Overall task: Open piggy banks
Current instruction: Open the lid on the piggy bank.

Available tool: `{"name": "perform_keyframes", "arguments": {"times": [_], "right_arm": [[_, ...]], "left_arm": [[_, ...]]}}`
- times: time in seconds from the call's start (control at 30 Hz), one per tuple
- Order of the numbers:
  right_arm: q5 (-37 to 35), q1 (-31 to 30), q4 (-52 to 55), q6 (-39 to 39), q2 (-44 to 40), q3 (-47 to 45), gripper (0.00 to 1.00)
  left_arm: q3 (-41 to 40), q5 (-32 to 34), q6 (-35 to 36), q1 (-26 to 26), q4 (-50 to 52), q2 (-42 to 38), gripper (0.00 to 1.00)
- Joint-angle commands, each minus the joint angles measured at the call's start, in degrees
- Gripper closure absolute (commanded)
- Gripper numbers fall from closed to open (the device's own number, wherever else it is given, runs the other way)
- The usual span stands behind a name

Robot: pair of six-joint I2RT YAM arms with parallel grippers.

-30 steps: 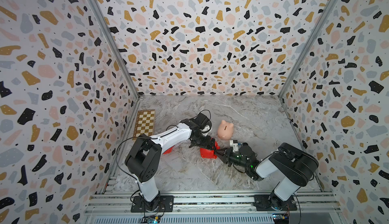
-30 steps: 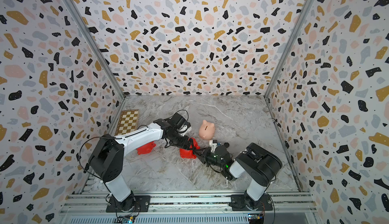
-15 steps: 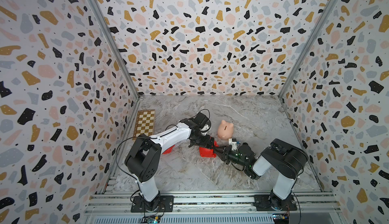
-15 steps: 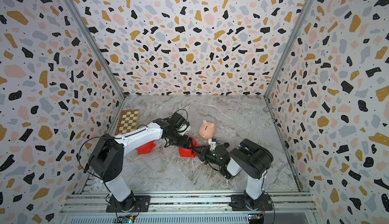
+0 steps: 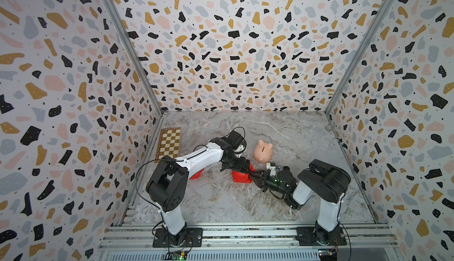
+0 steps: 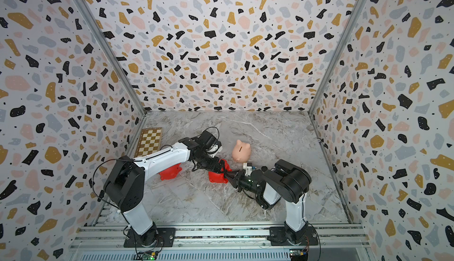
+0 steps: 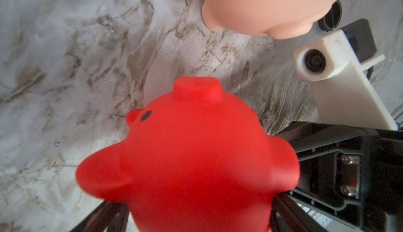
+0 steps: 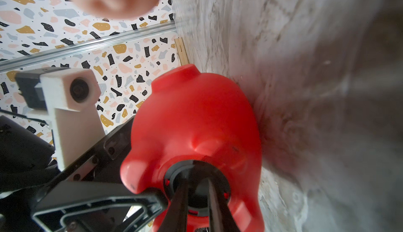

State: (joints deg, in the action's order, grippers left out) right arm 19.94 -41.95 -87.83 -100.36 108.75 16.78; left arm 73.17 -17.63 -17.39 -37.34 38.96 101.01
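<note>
A red piggy bank (image 5: 242,175) (image 6: 217,176) lies on its side mid-table, belly toward the right arm. My left gripper (image 7: 196,211) is closed round its body, one black finger on each flank. My right gripper (image 8: 197,176) is part open at the black belly plug (image 8: 197,196) of this pig, its two fingers at the plug's centre. A second red piggy bank (image 5: 195,175) (image 6: 169,172) sits half hidden under my left arm. The peach-pink piggy bank (image 5: 263,151) (image 6: 241,150) stands upright just behind both grippers.
A wooden chessboard (image 5: 169,143) (image 6: 150,140) lies flat by the left wall. A loose black round plug (image 7: 329,16) (image 6: 264,167) rests on the marble next to the pink pig. Patterned walls close in three sides.
My right arm's upper links have swung a little to the left while its gripper stayed at the red pig's belly. The left arm and the pigs have not moved.
</note>
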Motion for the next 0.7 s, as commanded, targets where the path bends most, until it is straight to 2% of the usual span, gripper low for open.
{"name": "perform_keyframes", "arguments": {"times": [0.0, 0.27, 0.43, 0.67], "right_arm": [[-0.67, 0.03, 2.5, 0.15, 0.39, -0.22, 0.8], [0.01, 0.85, 3.5, -0.7, 1.14, 2.24, 0.78], [-0.16, 0.74, 10.74, -0.36, -1.78, 4.34, 0.78], [1.24, 0.86, 19.41, -2.9, -2.81, 7.64, 0.85]], "left_arm": [[-0.78, -0.3, 0.6, -0.87, 3.84, 2.71, 0.1], [-1.0, -0.57, 0.62, -0.89, 3.75, 2.71, 0.1], [-0.87, -0.95, 0.76, -0.85, 3.5, 2.71, 0.1], [-1.43, -1.36, 0.77, -0.85, 2.87, 2.16, 0.09]]}}
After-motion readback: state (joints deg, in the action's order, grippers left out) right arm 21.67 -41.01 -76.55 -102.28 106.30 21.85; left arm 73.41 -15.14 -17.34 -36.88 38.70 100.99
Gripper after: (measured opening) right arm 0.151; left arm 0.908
